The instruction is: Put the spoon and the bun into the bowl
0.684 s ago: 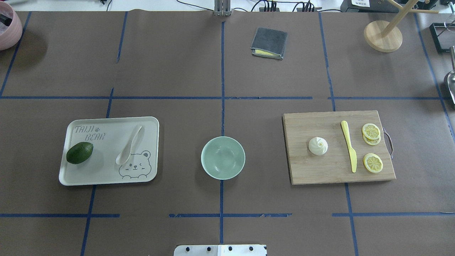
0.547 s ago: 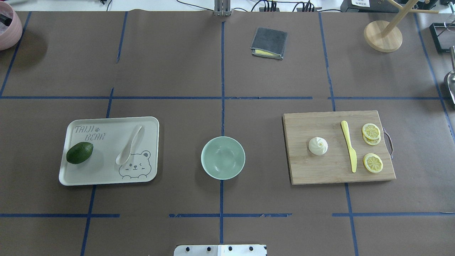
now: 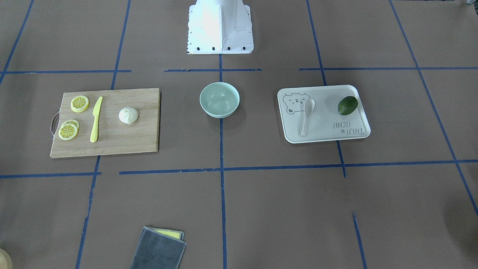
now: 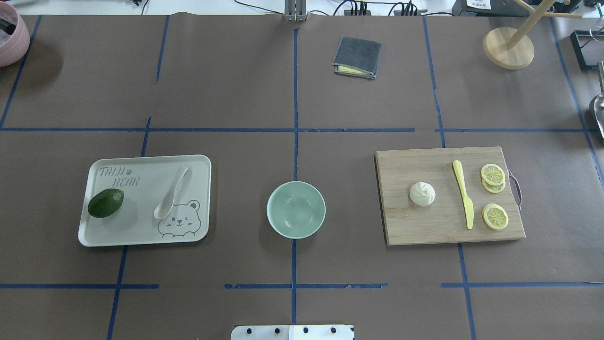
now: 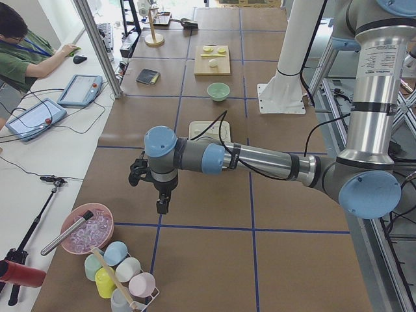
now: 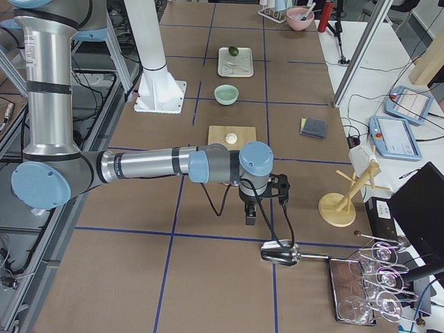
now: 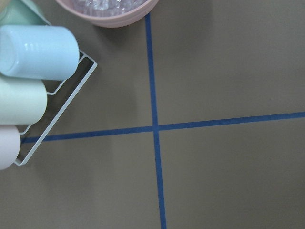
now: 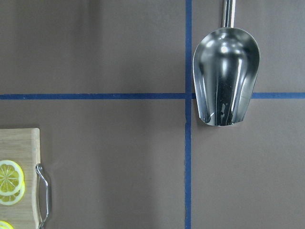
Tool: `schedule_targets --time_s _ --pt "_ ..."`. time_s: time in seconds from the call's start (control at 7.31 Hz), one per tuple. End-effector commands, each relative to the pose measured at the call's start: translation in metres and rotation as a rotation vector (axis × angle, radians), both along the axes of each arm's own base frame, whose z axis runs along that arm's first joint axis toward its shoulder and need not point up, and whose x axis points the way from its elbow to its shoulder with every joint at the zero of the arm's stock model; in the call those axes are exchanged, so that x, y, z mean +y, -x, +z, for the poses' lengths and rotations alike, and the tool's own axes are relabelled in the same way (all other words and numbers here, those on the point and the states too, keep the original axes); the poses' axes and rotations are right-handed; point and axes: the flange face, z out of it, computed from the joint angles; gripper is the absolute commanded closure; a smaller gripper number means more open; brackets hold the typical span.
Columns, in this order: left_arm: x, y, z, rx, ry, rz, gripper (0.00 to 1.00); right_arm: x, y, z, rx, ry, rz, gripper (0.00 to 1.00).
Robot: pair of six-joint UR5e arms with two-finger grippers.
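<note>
The off-white spoon [image 4: 172, 192] lies on the white bear-print tray [image 4: 141, 231] at the left, scoop toward me. The white pleated bun [image 4: 422, 193] sits on the wooden cutting board [image 4: 424, 226] at the right. The empty mint-green bowl [image 4: 296, 209] stands between them at the table's middle. Neither gripper shows in the overhead or front views. The left gripper [image 5: 162, 205] hangs over bare table beyond the tray's end, far from the spoon. The right gripper [image 6: 250, 216] hangs beyond the board's end, far from the bun. I cannot tell whether either is open or shut.
An avocado [image 4: 105, 203] lies on the tray. A yellow knife [image 4: 463, 193] and lemon slices [image 4: 494, 216] lie on the board. A grey cloth [image 4: 357, 56] and a wooden stand [image 4: 508, 47] are at the back. A metal scoop [image 8: 226, 76] lies under the right wrist; cups in a rack [image 7: 28, 71] lie under the left wrist.
</note>
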Motion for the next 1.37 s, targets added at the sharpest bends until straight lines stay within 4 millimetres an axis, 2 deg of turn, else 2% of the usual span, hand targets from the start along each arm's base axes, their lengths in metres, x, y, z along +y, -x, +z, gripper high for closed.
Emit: schedule_targets --time_s 0.0,0.14,0.27,0.41,0.68,0.96,1.09,1.23 --pt "0.0 -0.051 -0.067 0.038 -0.09 0.016 0.0 -0.007 0.004 -0.009 -0.008 -0.008 0.001 0.0" --pt "0.009 -0.09 -0.098 0.073 -0.081 0.016 0.0 -0.015 0.013 -0.019 -0.006 -0.03 -0.019 0.0" --pt "0.018 -0.118 -0.122 0.11 -0.074 0.007 0.0 -0.027 0.015 -0.035 -0.001 -0.067 -0.024 0.0" --pt "0.025 -0.149 -0.138 0.155 -0.054 -0.008 0.0 -0.034 0.015 -0.033 0.002 -0.063 -0.024 0.0" --pt "0.043 -0.234 -0.167 0.234 0.023 -0.033 0.0 -0.038 0.019 -0.04 -0.01 -0.047 -0.005 0.0" --pt "0.06 -0.329 -0.198 0.224 0.1 -0.107 0.0 -0.044 0.044 -0.052 -0.026 -0.037 0.032 0.0" --pt "0.068 -0.359 -0.212 0.227 0.122 -0.156 0.0 -0.047 0.062 -0.06 -0.045 -0.024 0.071 0.0" --pt "0.074 -0.392 -0.21 0.206 0.136 -0.175 0.0 -0.047 0.076 -0.068 -0.065 -0.008 0.099 0.0"
